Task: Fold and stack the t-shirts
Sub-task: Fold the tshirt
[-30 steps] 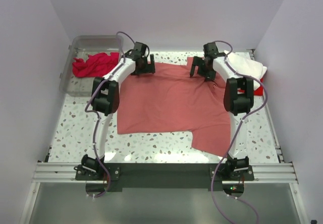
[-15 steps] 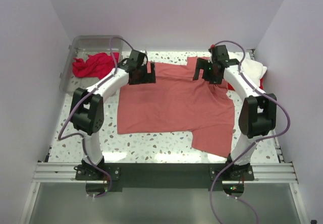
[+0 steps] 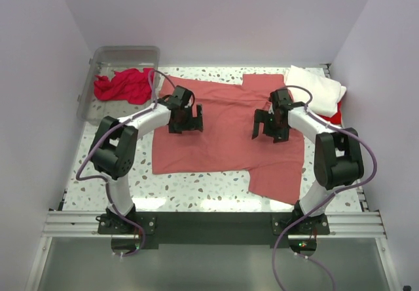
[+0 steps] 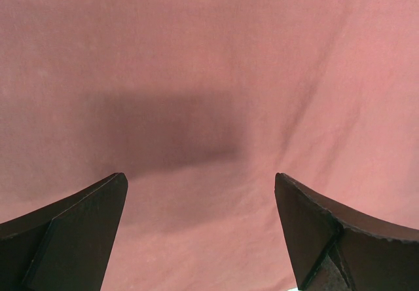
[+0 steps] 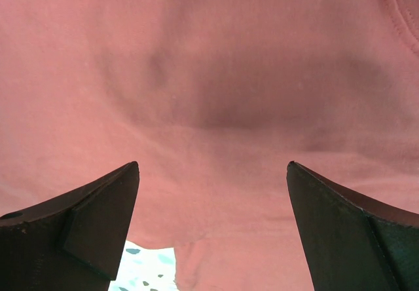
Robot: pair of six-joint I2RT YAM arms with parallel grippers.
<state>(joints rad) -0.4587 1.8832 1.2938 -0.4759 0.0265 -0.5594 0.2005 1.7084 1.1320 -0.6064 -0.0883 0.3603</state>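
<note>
Now my left fingers (image 4: 72, 238) and right fingers (image 5: 353, 232), both spread wide and empty, have drawn back from the far edge of the coral shirt (image 3: 222, 140), which lies flat on the counter (image 3: 196, 183), seemingly ready for folding.

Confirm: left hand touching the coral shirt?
Cannot tell. Left wrist view shows the open left hand over the coral shirt, casting a shadow, but no plain gap or contact.

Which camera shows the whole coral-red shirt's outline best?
Top external: the coral-red t-shirt lies spread out, most edges visible. Both wrist views show only close patches of its cloth, the right one catching a bit of edge.
</note>
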